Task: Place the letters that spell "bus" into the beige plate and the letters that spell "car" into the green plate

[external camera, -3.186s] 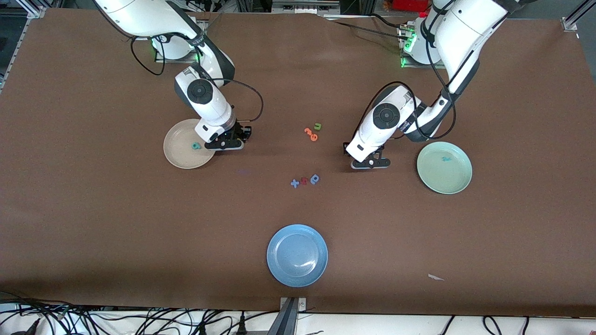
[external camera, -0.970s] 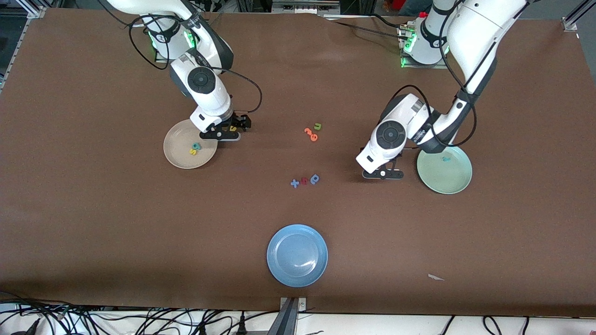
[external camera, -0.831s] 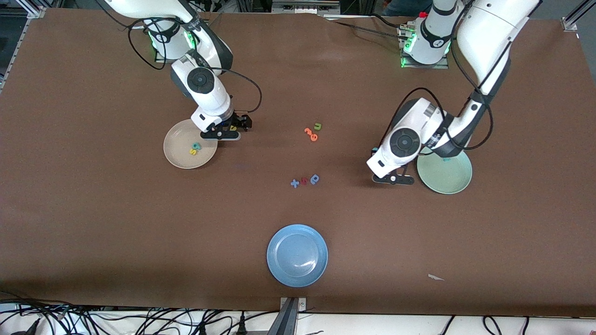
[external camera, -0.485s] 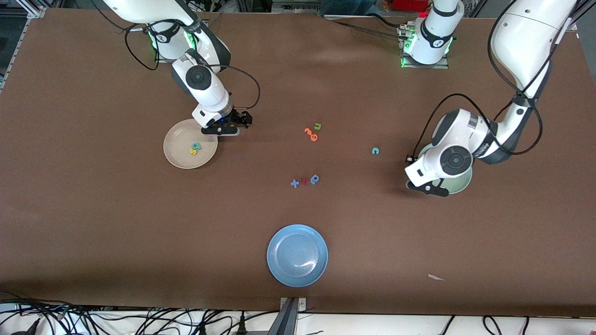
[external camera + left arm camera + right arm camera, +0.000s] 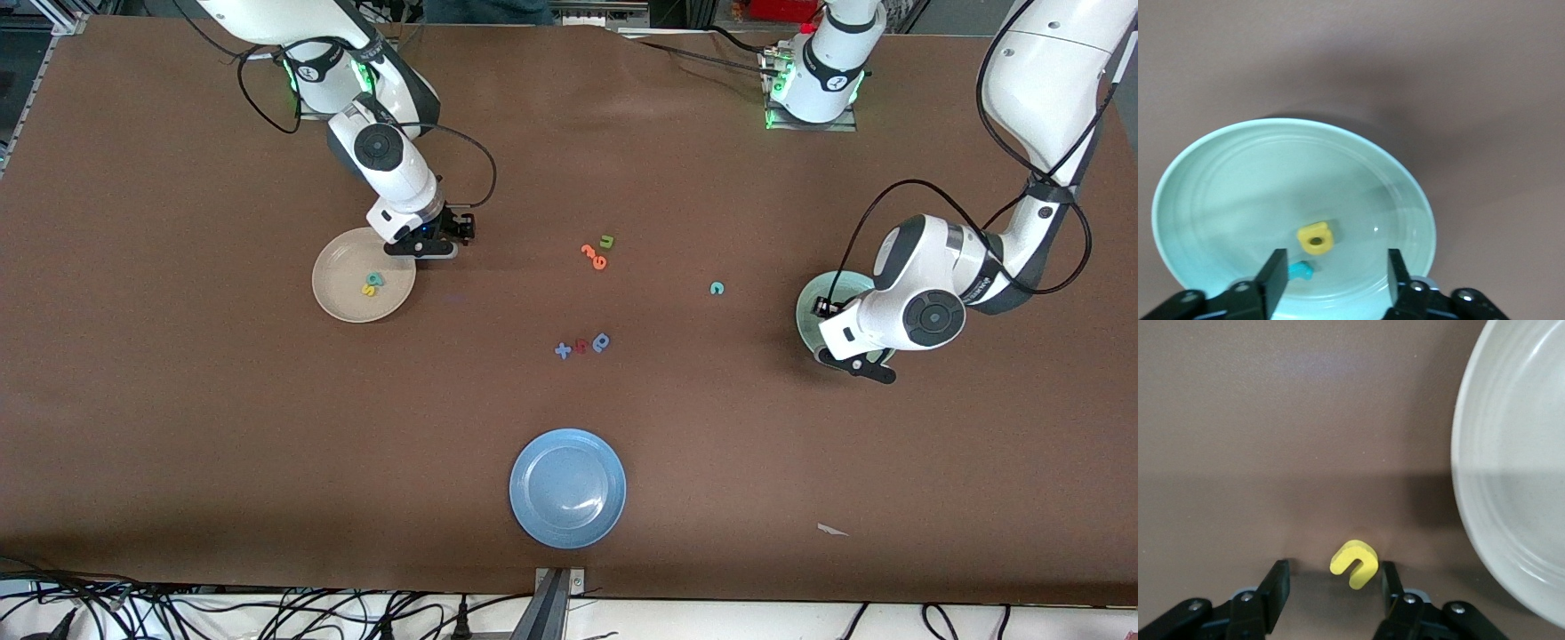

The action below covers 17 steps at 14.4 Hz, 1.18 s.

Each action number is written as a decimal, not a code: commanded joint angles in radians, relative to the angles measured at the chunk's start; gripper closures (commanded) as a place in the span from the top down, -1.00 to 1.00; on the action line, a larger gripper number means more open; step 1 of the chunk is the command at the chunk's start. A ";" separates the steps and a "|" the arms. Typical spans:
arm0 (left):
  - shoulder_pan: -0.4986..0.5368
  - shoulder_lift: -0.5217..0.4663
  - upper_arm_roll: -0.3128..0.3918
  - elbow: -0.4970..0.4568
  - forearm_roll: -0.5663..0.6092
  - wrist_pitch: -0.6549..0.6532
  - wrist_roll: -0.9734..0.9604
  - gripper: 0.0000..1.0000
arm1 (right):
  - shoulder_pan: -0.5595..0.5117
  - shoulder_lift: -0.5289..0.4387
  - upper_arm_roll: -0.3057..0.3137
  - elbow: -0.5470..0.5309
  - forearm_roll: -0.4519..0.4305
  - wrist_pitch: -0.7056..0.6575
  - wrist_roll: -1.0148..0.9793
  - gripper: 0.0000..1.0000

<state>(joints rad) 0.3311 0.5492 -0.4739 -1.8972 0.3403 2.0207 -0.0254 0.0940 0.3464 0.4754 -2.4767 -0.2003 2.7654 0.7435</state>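
Both words are part-sorted. The left pincer hangs over the green plate, fingers apart and empty, with the yellow "a" and a teal letter lying in the plate below. The teal "c" lies on the bare worktop, so the left arm must go there next. The right pincer is low beside the beige plate, fingers apart around the yellow "u"; closing comes next. That plate holds the yellow "s" and teal "b".
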 commanded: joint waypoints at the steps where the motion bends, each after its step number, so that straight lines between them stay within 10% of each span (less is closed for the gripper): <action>1: -0.038 -0.006 -0.050 -0.005 -0.024 0.041 -0.187 1.00 | -0.005 -0.015 0.000 -0.016 -0.016 0.019 0.001 0.27; 7: -0.038 -0.026 -0.192 -0.175 -0.021 0.292 -0.520 1.00 | -0.005 -0.017 -0.005 -0.014 -0.042 0.020 -0.004 -1.00; 14: -0.075 -0.031 -0.193 -0.307 0.183 0.458 -0.758 0.99 | -0.007 -0.061 -0.005 -0.011 -0.042 0.002 -0.012 -1.00; 17: -0.086 -0.025 -0.193 -0.307 0.183 0.449 -0.766 0.67 | -0.010 -0.127 -0.003 0.028 -0.041 -0.149 -0.021 -1.00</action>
<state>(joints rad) 0.2531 0.5469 -0.6665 -2.1877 0.4931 2.4695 -0.7606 0.0923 0.2881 0.4697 -2.4654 -0.2261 2.7129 0.7334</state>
